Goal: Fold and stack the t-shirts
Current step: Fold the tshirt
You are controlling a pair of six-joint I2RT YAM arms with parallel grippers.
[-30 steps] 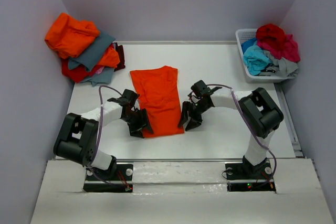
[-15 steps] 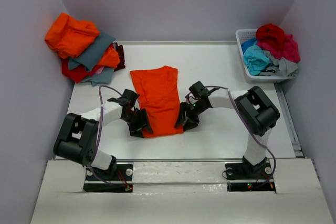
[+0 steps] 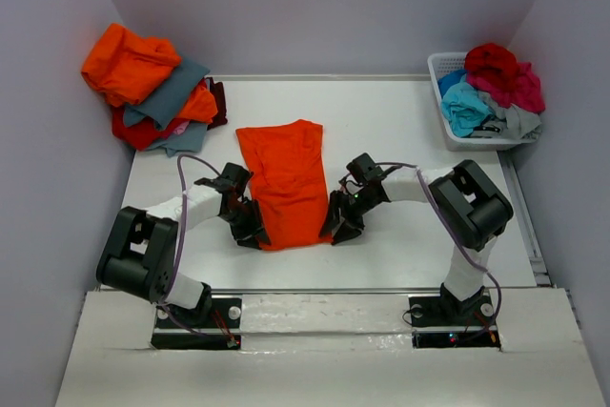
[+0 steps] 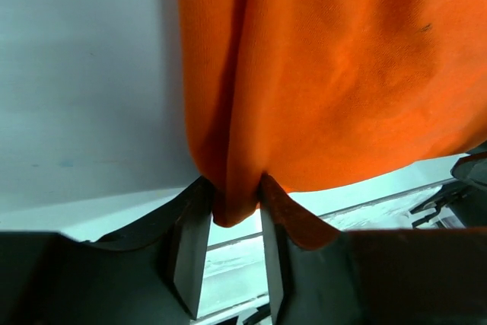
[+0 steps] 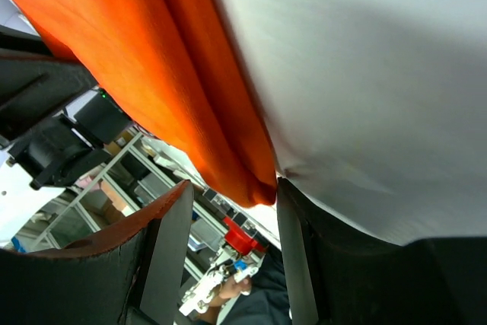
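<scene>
Shirt: We see the orange t-shirt lying flat in the middle of the table, folded into a long strip.
Axis: Its long axis runs far to near, the far end leaning slightly left. The near hem sits between the two grippers.
Left gripper: At the near-left corner, its fingers are pinching a bunched fold of the hem.
Right gripper: At the near-right corner, its fingers are spread. The folded edge lies against one finger and clear of the other.
Hidden: We cannot make out collar or sleeves. From above, the grippers cover both near corners, and each wrist view cuts off all but the near hem.
Elsewhere: A pile of t-shirts fills the far-left corner. A heap of t-shirts tops the basket at the far right.
</scene>
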